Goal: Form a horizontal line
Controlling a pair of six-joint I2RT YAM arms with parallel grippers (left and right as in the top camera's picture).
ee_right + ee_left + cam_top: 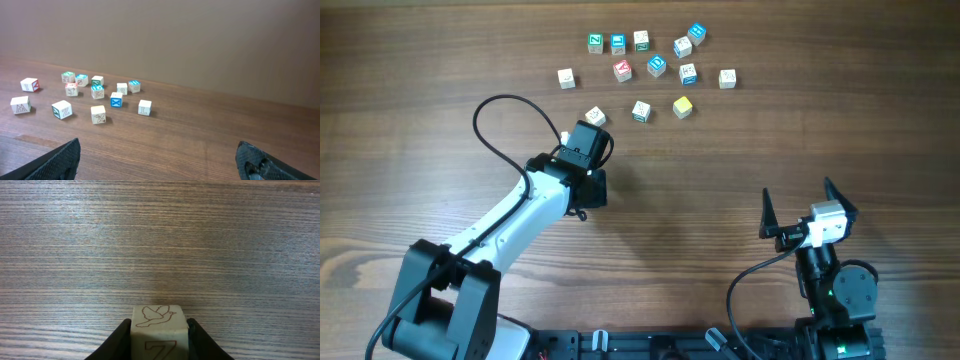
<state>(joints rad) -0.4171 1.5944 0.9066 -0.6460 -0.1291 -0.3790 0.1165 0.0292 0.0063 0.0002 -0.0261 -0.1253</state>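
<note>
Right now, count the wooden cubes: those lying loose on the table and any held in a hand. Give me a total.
loose cubes on the table: 13
held cube in the left hand: 1
Total: 14 cubes

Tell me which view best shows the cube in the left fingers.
Left wrist: the held cube sits close-up between the fingers, bird engraving legible. Overhead, the left arm covers it; right wrist misses it.
</note>
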